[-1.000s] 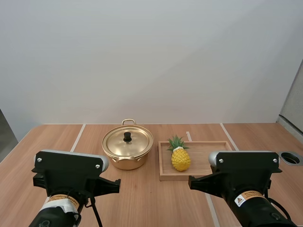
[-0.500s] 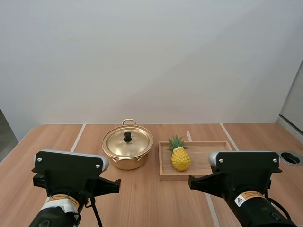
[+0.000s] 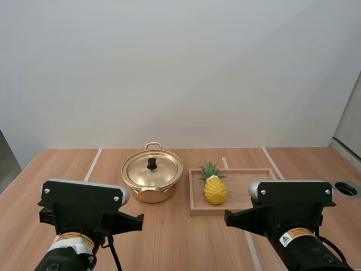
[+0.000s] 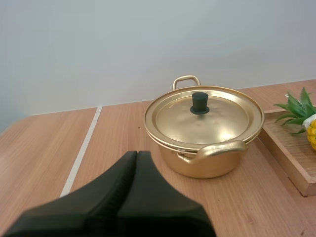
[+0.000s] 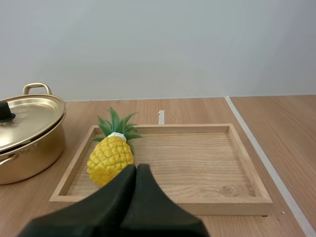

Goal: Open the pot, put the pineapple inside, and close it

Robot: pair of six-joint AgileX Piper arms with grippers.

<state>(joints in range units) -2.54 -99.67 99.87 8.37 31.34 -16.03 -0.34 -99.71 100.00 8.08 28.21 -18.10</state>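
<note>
**Pot (image 3: 152, 183) lidded, pineapple (image 3: 215, 189) lying in the wooden tray (image 3: 251, 192)**

The gold pot stands on the wooden table (image 3: 169, 237). Its lid (image 3: 153, 170) sits flat on the rim, with the black knob (image 3: 152, 163) upright at the centre. The pot has 2 loop handles, 1 on the far side (image 4: 186, 79) and 1 on the near side (image 4: 217, 148).

The tray lies just beside the pot, to its right, with a narrow strip of table between them. The pineapple rests in the end of the tray nearest the pot, on the tray floor. Its yellow body is toward the near rim and its green crown points toward the far rim.

Both arms are drawn back at the near edge of the table, the left arm (image 3: 84, 206) before the pot and the right arm (image 3: 293, 203) before the tray.

The left gripper (image 4: 137, 154) has its 2 black fingers pressed together into 1 dark wedge. It holds nothing, and its tips are aimed just left of the pot and well short of it.

The right gripper (image 5: 137, 168) is pressed together in the same way and grips nothing. It points at the tray beside the pineapple.
</note>
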